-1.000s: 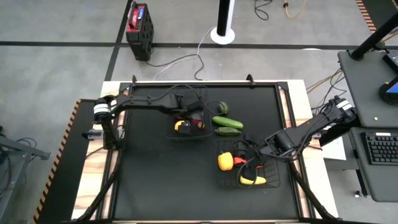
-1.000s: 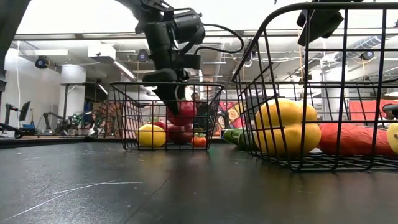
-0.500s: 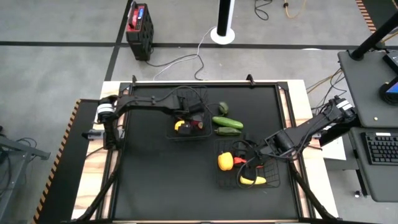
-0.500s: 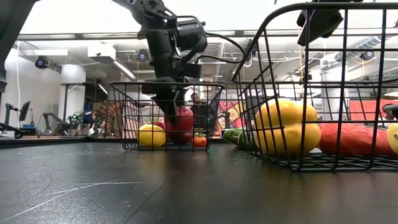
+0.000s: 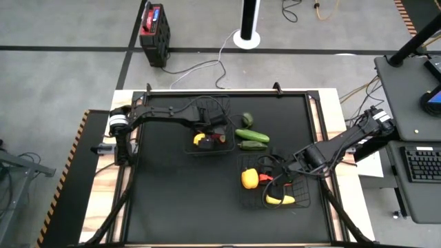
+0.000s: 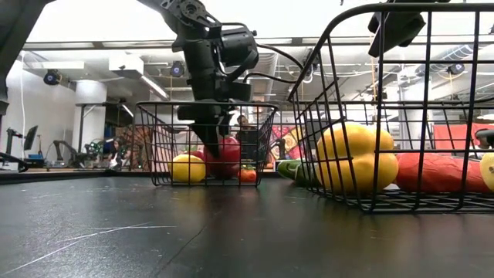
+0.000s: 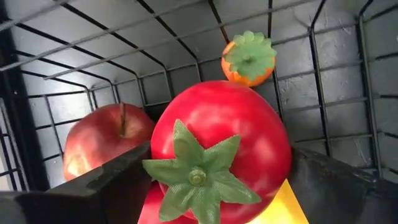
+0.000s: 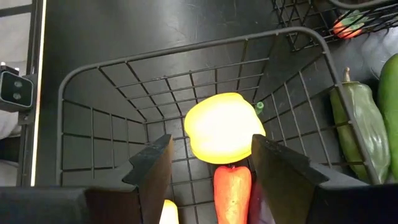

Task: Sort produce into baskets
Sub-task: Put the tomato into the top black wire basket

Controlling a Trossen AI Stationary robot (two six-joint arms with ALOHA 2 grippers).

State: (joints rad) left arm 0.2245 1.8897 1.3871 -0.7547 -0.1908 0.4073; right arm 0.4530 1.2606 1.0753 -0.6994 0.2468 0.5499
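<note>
Two grippers: only the left at work, each above its own wire basket.
Left gripper (image 6: 210, 127): lowered into the far basket (image 5: 210, 149); its fingers (image 7: 112, 180) stand apart on either side of a red tomato (image 7: 221, 146), and whether they press it cannot be told.
Red tomato: inside the far basket, green leafy top turned toward the left wrist camera; round, no clear long axis.
Red apple (image 7: 102, 140): just beside the tomato in the far basket, stem up toward the camera.
Small orange fruit (image 7: 249, 59): beyond the tomato, by the far basket's wall, green cap facing the camera.
Yellow fruit (image 6: 187, 167): also in the far basket, beside the tomato in the low view.
Right gripper (image 8: 208, 171): hangs above the near basket (image 5: 303, 202), fingers (image 8: 152, 168) apart with nothing between them.
Yellow bell pepper (image 8: 221, 127): in the near basket below the right gripper, its small green stem pointing toward the far basket.
Orange-red long piece (image 8: 231, 193): touching the pepper, its long axis running from the pepper back under the gripper.
Green long pepper (image 8: 357, 127): on the mat just outside the near basket, long axis roughly along that basket's wall, stem end away from the camera.
Cucumber (image 5: 251, 135): on the mat between the two baskets, long axis across the table.
</note>
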